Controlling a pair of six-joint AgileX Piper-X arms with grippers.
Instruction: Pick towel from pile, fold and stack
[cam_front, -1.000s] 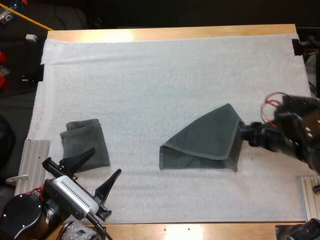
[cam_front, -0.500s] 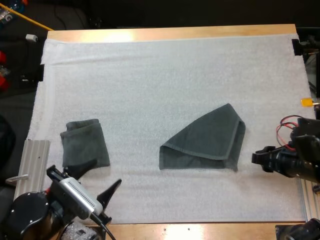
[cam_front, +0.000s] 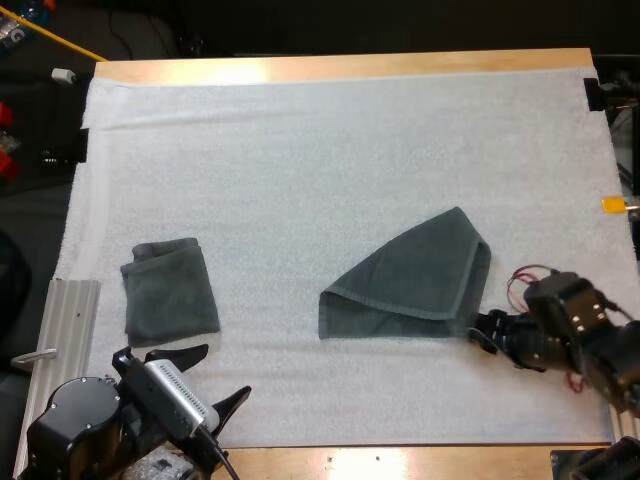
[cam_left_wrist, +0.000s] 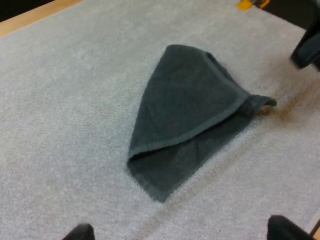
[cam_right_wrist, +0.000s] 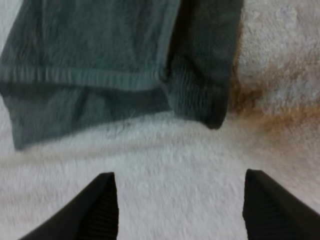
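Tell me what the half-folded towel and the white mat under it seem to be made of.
The half-folded towel: likely cotton terry, matte dark grey-green; looped nap and a stitched hem band show in the right wrist view. The white mat: probably foam or fleecy sheet, matte, fine pebbled surface; unclear which.

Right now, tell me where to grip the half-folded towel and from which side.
I'd take the half-folded towel at its near right corner, coming from the right with the right gripper: that corner is curled up off the mat, jutting out, straight ahead of the open jaws.
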